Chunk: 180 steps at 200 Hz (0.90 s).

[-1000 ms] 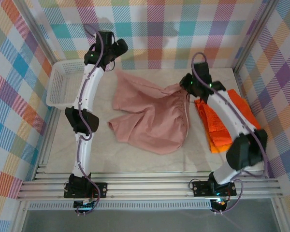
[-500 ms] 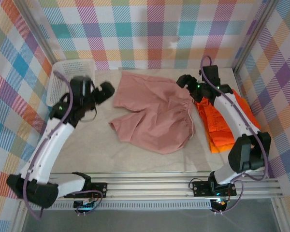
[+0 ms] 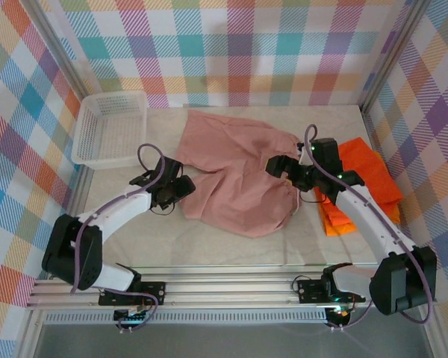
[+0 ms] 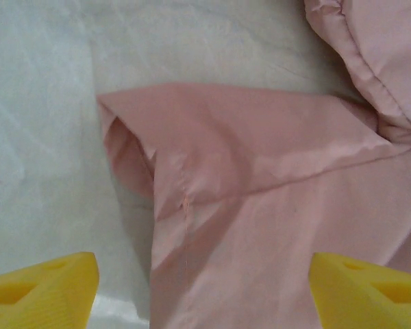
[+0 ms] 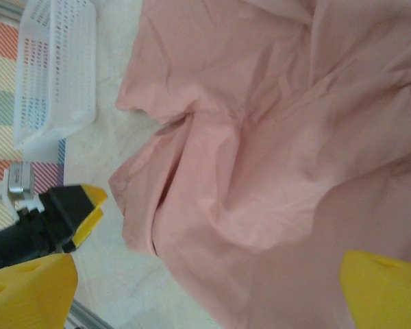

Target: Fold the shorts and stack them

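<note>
Left jaws and right jaws gape empty over soft, rumpled pink shorts (image 3: 235,171) (gathered waistband), orange shorts (image 3: 369,160) beside

Overhead and close wrist cameras share pink shorts (image 3: 235,175).

Light was bright, even and diffuse. Ahead of the left claw (image 4: 204,277), a faint shadow edged the pink shorts (image 4: 274,178) fold. Its yellow fingertips (image 4: 41,284) appeared blurred.

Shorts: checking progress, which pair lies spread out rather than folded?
The pink shorts, spread open in the middle; the orange shorts lie folded in a pile at the right.
</note>
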Each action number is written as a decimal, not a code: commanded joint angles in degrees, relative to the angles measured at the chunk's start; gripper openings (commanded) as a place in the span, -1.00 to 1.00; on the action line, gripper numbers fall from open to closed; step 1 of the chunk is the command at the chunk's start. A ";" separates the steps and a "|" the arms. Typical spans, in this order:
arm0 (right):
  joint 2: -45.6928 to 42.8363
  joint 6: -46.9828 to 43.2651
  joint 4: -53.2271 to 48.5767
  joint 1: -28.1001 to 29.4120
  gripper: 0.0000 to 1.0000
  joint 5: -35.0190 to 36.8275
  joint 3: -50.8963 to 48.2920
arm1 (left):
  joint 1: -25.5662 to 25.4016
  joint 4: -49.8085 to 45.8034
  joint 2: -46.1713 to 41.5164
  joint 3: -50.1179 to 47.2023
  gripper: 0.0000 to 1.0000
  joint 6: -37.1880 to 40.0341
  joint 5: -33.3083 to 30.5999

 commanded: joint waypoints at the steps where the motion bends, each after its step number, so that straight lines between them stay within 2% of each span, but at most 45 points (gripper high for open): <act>1: -0.48 -3.02 -0.04 0.14 0.95 -1.26 -2.77 | -0.19 7.72 3.88 0.28 0.48 2.60 -1.20; 21: -1.00 -2.87 0.24 0.15 0.96 -1.35 -5.55 | -0.27 10.37 7.60 1.23 0.41 2.92 0.76; 47: -2.25 -2.26 1.10 0.09 0.96 -1.40 -7.87 | -0.26 9.77 11.44 2.75 0.27 3.85 0.00; 58: -2.73 -2.23 0.97 0.10 0.97 -0.95 -8.24 | -0.25 9.25 12.38 3.24 0.03 3.94 -1.04; 80: -2.88 -2.58 0.57 0.15 0.97 0.29 -8.34 | -0.27 6.62 12.80 6.40 -0.63 4.57 -2.98; 100: -2.12 -2.48 -0.47 0.14 0.97 2.00 -8.12 | -0.11 0.22 11.49 13.29 -1.00 6.66 -4.09; 128: -0.43 -2.19 -2.00 0.16 0.97 4.57 -8.22 | 0.16 -11.40 11.03 29.08 -1.00 10.40 -6.70; 155: 0.37 -1.63 -1.90 0.14 0.97 5.63 -8.97 | 1.36 -21.54 14.49 44.05 -0.99 12.65 -9.19; 162: 0.38 -1.40 -1.78 0.16 0.98 5.72 -9.11 | 1.89 -23.09 16.05 47.10 -0.83 13.43 -8.80; 180: 0.39 -1.18 -1.55 0.14 0.97 5.65 -9.24 | 3.51 -25.78 19.55 53.87 -0.14 14.98 -7.30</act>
